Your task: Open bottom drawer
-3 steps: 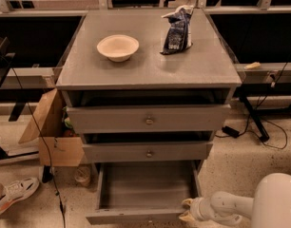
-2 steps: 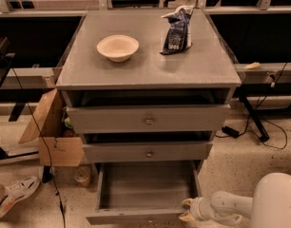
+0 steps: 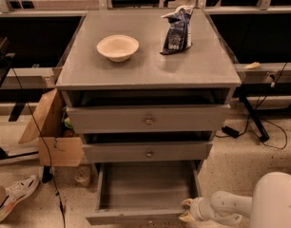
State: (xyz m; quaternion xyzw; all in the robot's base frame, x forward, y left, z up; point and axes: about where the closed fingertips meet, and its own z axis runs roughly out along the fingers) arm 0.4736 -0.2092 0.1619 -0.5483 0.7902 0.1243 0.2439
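The bottom drawer (image 3: pixel 145 186) of the grey cabinet is pulled far out, its grey tray interior showing bare. Its thin front (image 3: pixel 131 218) runs along the lower edge of the camera view; the knob is just visible. My gripper (image 3: pixel 187 210) sits at the drawer's front right corner, its pale fingertips (image 3: pixel 187 204) pointing left against the front panel. The white arm (image 3: pixel 240 204) reaches in from the lower right. The two upper drawers, each with a small round knob (image 3: pixel 149 121), stand only slightly ajar.
A cream bowl (image 3: pixel 118 47) and a dark snack bag (image 3: pixel 177 30) rest on the cabinet top (image 3: pixel 145 70). A cardboard box (image 3: pixel 53 132) stands at the left, a shoe (image 3: pixel 12 196) lies on the floor, and cables (image 3: pixel 264 127) trail on the right.
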